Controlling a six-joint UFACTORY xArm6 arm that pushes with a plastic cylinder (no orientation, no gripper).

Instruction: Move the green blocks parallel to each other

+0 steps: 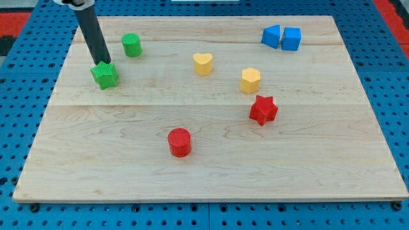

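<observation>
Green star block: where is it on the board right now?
The green star block sits near the view's left edge, below-left of the green cylinder, with my tip touching its top side.

tip (102,63) at the top edge of green star block (105,75), view's left | green cylinder (131,45) up-right of it, apart | yellow heart (203,64) and yellow hexagon block (250,80) mid-board | red star (262,110) below the hexagon | red cylinder (179,142) toward bottom | two blue blocks (281,38) side by side, top right | all on wooden board (319,166)
</observation>
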